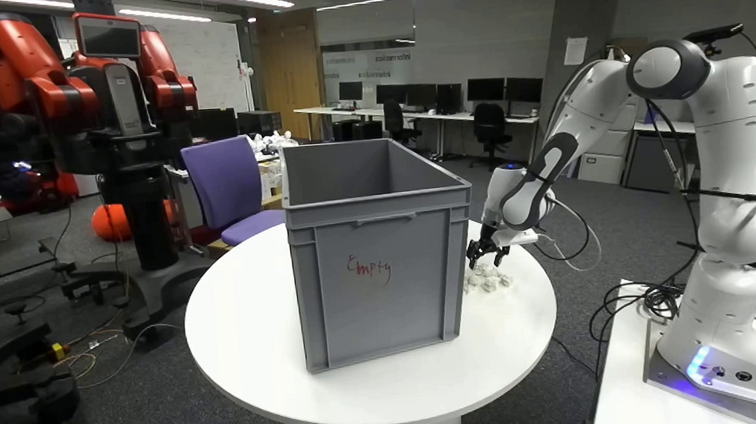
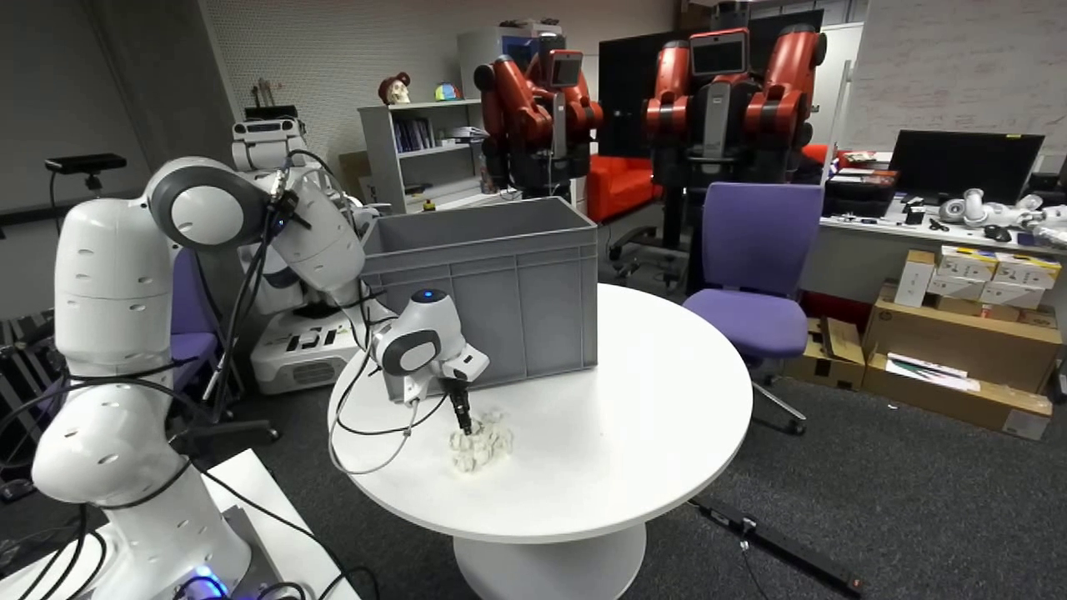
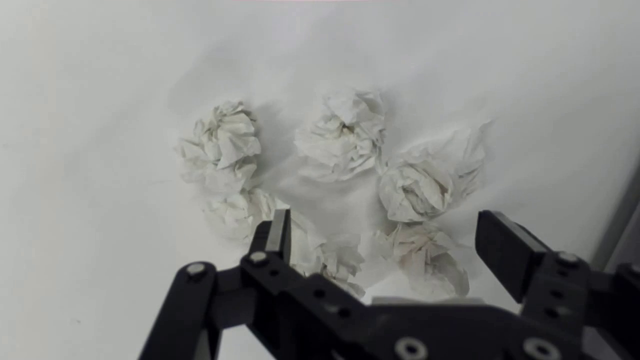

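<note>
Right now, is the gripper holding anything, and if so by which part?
Nothing is held: the gripper stands open over the crumpled paper on the table, jaws apart, no piece pinched between them.

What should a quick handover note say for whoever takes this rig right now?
Gripper: open, low over the crumpled paper balls, holding none.
Crumpled paper balls: bunched on the round white table, beside the gray plastic crate marked "Empty".
Done: the gripper is over the bunch; the crate's floor is hidden, so contents can't be told.
Left: no ball gripped yet; every one in sight is on the table.
</note>
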{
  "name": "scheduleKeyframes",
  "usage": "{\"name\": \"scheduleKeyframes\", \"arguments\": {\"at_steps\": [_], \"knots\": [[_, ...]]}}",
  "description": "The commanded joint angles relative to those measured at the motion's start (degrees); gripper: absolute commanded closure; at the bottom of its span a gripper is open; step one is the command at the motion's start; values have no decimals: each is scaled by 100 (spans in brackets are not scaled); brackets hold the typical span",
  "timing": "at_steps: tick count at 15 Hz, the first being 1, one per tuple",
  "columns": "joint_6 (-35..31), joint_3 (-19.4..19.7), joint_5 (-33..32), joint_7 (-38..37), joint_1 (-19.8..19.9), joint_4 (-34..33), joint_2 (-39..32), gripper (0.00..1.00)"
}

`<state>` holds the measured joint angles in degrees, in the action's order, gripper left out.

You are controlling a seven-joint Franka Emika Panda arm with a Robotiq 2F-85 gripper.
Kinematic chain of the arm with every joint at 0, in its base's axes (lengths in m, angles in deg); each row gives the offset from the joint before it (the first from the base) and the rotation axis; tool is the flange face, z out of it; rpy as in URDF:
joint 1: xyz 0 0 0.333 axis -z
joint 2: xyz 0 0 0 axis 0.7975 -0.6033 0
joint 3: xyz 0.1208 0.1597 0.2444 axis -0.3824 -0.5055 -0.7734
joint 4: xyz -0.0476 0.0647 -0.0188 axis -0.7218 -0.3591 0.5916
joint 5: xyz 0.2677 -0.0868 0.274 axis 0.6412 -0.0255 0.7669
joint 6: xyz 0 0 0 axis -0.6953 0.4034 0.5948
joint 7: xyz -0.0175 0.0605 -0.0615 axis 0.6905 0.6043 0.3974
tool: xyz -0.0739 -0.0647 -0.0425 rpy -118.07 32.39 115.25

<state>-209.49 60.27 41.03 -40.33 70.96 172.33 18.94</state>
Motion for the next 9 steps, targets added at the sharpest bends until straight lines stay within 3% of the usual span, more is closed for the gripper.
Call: {"name": "scheduleKeyframes", "arguments": {"at_steps": [1,9], "knots": [[173,602,620,655,-653,-70,53,0],[59,1311,628,719,-1513,-57,-104,0]]}}
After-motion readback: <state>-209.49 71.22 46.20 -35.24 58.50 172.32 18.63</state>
